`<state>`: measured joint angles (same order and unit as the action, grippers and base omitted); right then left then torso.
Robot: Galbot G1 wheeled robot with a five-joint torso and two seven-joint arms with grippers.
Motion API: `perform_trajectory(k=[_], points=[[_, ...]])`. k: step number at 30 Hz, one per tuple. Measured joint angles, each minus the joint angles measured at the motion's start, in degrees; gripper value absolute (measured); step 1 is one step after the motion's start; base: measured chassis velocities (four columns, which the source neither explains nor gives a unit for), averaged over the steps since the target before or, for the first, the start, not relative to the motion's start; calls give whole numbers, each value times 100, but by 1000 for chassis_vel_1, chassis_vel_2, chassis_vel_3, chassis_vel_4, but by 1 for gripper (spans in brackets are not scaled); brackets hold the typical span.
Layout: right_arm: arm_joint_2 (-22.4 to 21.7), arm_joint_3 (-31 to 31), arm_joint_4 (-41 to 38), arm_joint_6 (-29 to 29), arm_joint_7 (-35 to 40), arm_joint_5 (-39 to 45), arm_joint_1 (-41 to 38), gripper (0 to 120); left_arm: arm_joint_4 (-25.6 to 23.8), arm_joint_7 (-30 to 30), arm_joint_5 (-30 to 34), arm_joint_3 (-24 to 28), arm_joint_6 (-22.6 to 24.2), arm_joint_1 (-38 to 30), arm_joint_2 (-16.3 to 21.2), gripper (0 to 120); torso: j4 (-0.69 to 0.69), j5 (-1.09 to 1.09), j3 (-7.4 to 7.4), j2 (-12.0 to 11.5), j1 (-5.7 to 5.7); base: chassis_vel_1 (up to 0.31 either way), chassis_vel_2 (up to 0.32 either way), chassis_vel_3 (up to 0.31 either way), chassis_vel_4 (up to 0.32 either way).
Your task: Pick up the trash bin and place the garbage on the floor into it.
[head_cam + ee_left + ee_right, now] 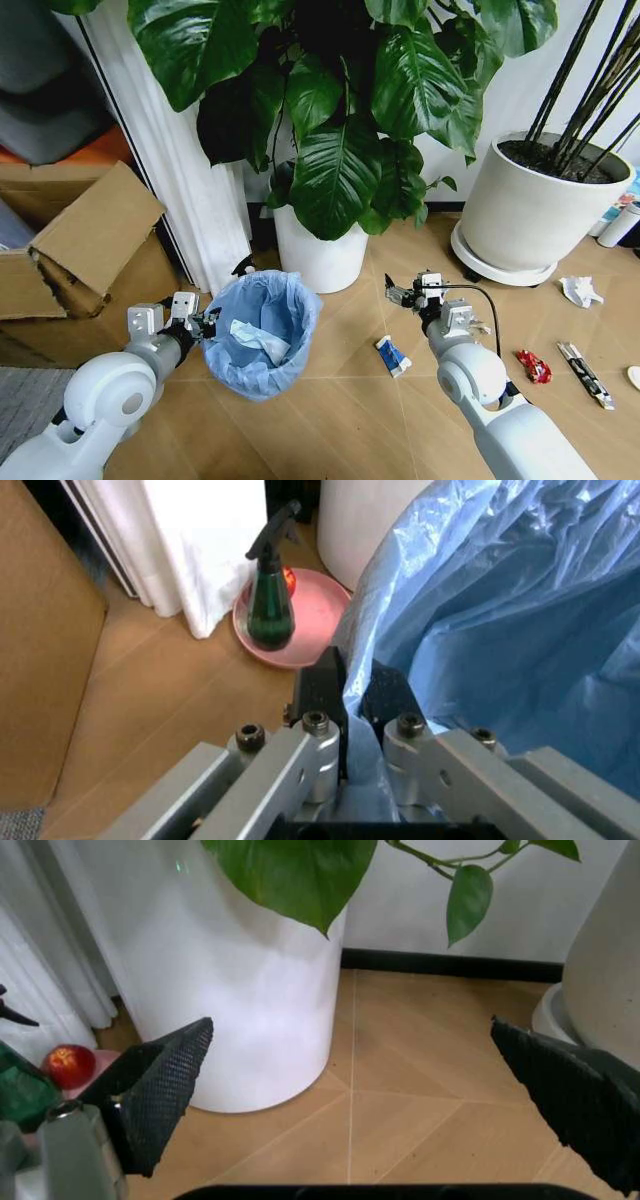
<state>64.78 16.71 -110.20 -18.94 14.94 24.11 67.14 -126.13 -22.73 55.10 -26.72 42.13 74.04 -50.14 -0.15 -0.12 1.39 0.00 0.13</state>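
Note:
The trash bin (258, 338), lined with a crinkled light-blue bag (500, 615), is at my front left with white paper inside. My left gripper (206, 324) is shut on its left rim; in the left wrist view the fingers (322, 686) pinch the bag's edge. My right gripper (404, 293) hangs open over the floor (350, 400) right of the bin, and its fingers (160, 1084) hold nothing. Garbage lies on the floor: a blue-white wrapper (392, 355), a red wrapper (533, 366), a crumpled paper wad (580, 291), a dark narrow wrapper (586, 373) and a white disc (634, 376).
A tall white plant pot (318, 255) stands just behind the bin, and a wide white pot (530, 215) on a saucer is at the back right. Cardboard boxes (70, 260) and a white curtain (180, 180) are at the left. A green spray bottle (268, 611) stands on a pink dish (310, 630).

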Motion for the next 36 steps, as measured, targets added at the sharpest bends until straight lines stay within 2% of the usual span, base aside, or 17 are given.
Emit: perform_trajectory(k=[16, 23, 31, 32, 36], points=[[43, 225, -213, 65, -67, -113, 506, 100, -115, 19, -12, 42, 0, 52, 25, 0, 0, 1, 1, 0, 1, -60, 57, 50, -60], [35, 366, -333, 62, -74, -117, 692, 100, -196, 47, -64, 43, 0, 141, 20, 0, 0, 2, 0, 0, 0, -38, -86, 50, 93], [51, 449, -447, 75, -107, -188, 859, 100, -331, 96, -189, 18, 0, 330, -25, 0, 0, 5, 0, 0, 1, -183, -158, 167, 148], [52, 461, -470, 84, -111, -205, 890, 100, -348, 99, -209, 13, 1, 362, -34, 0, -1, -1, 1, 0, 1, -221, -175, 195, 193], [-51, 487, -475, 74, -160, -224, 1005, 100, -399, 139, -297, -19, 1, 454, -56, 0, -1, 7, 0, 0, 1, -160, -166, 161, 185]])
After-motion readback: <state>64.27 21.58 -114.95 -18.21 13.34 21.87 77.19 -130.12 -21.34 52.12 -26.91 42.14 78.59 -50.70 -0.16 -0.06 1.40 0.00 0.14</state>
